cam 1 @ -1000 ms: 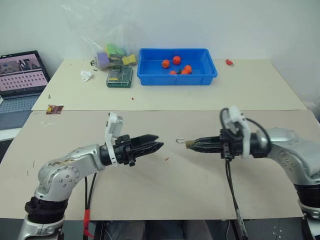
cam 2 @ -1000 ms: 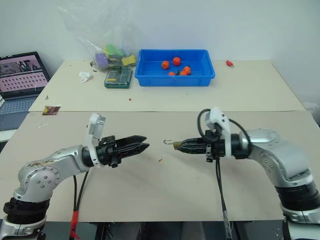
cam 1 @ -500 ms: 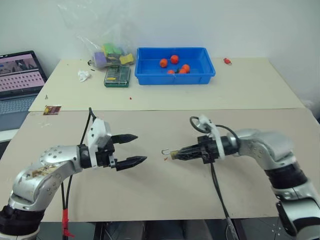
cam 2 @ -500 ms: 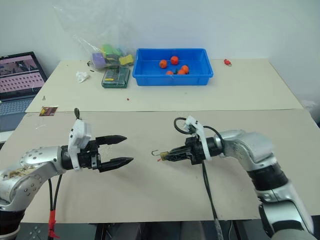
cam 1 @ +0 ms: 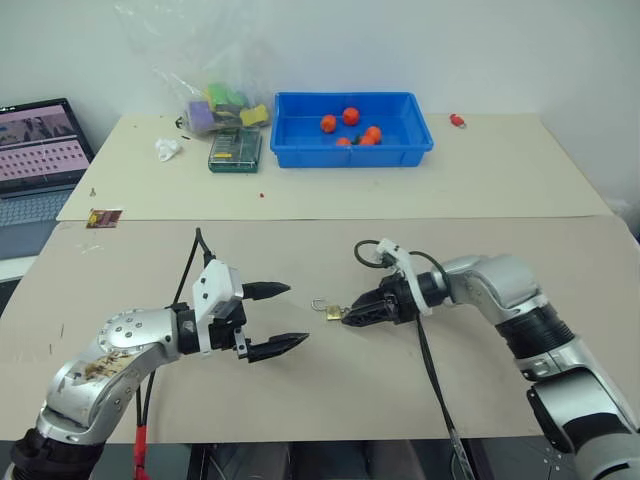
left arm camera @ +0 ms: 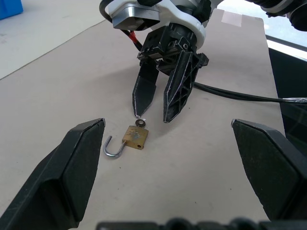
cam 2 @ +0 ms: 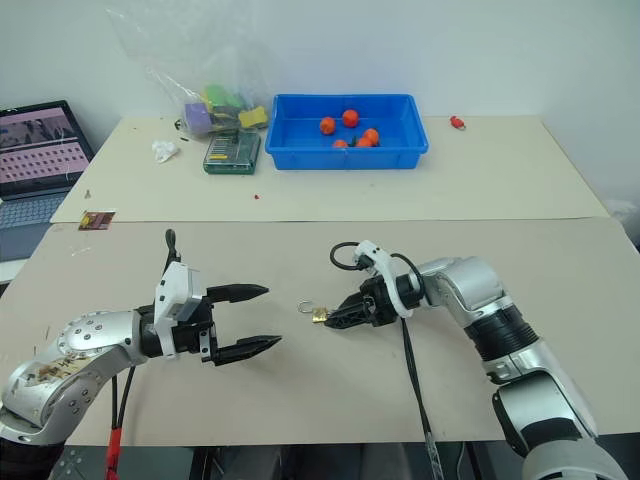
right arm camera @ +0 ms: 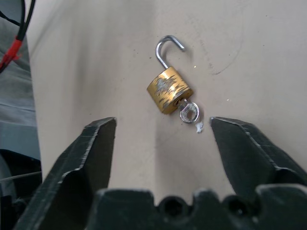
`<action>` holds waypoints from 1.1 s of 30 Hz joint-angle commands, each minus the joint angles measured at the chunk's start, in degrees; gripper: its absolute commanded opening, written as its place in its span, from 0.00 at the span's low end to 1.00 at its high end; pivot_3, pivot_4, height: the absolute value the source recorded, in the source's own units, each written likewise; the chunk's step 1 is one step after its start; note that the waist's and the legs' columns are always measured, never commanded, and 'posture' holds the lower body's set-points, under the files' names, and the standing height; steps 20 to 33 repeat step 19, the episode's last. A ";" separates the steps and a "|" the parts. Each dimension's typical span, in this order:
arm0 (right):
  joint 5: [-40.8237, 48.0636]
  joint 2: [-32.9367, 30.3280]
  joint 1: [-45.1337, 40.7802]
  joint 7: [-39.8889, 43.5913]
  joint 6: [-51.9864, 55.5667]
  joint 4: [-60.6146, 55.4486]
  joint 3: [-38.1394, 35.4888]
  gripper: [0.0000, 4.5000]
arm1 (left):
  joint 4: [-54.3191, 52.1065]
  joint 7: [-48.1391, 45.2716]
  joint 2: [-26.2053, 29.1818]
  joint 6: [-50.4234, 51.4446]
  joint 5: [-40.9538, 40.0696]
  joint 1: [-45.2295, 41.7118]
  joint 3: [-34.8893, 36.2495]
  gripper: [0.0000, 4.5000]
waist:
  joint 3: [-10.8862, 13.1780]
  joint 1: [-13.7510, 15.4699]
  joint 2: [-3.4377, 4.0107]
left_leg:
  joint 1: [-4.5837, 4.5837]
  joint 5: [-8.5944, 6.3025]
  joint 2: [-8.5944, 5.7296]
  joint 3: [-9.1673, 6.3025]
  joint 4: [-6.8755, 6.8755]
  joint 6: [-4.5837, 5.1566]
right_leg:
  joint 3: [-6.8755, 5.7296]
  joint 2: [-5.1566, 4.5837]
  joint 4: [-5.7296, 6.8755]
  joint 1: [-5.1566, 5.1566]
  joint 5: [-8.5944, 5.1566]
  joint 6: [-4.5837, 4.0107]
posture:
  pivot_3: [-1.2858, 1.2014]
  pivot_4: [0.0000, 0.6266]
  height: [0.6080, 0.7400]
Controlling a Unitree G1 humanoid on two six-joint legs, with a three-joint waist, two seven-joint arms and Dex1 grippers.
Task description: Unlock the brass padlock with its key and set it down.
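Brass padlock point(right arm camera: 170, 90) lay flat on the bench point(cam 1: 330, 395), near its middle, betw. the two claws. Shackle point(right arm camera: 168, 50) was swung open, hooked end free of the body. Small silvery key point(right arm camera: 189, 113) sat in the keyhole end, w/ a tiny white fleck on the bench just beside it.

Right claw point(left arm camera: 159, 111) was spread, holding nothing; tips hovered just beside the key end of the lock, apart from it, pointing toward robot's left and angled down. In its wrist view the lock lay ahead of and betw. the two black fingers point(right arm camera: 91, 148), touching neither.

Left claw point(cam 1: 276, 317) was also spread wide & empty, well apart from the lock on the robot's left side, aimed roughly at it.

At the far end of the bench: blue bin point(cam 1: 300, 150) w/ several small orange-red balls, a clear plastic bag point(cam 1: 200, 80) of coloured items, a green box point(cam 1: 235, 152). Laptop point(cam 1: 35, 160) stood off to the left.
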 commanded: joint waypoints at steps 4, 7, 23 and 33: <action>-2.45 -11.18 1.41 12.47 -15.81 -1.45 -6.97 0.99 | 0.80 1.33 -0.25 -0.44 1.72 -3.52 0.14 1.00 | 0.01 0.36 0.01 | -0.02 -0.01 -0.02 0.04 0.00 0.01 | -0.02 0.00 -0.01 -0.02 0.00 0.00 | 0.52 0.24 1.00; -1.96 -14.89 3.94 16.98 -24.08 -7.31 -11.63 0.99 | 0.98 -1.49 1.48 0.52 0.08 -3.76 0.89 1.00 | 0.01 -0.19 0.00 | -0.03 -0.01 0.02 0.11 -0.03 0.02 | -0.02 0.00 -0.03 -0.04 -0.01 0.01 | 0.52 0.24 1.00; -7.31 -16.08 14.34 10.32 -34.05 -22.10 -17.29 0.99 | 7.89 -5.38 6.88 3.67 -0.48 -9.96 3.66 1.00 | 0.02 -0.08 -0.01 | 0.01 -0.02 0.29 0.40 0.06 0.03 | -0.02 0.08 0.04 -0.09 0.02 0.00 | 0.52 0.24 1.00; -7.31 -16.08 14.34 10.32 -34.05 -22.10 -17.29 0.99 | 7.89 -5.38 6.88 3.67 -0.48 -9.96 3.66 1.00 | 0.02 -0.08 -0.01 | 0.01 -0.02 0.29 0.40 0.06 0.03 | -0.02 0.08 0.04 -0.09 0.02 0.00 | 0.52 0.24 1.00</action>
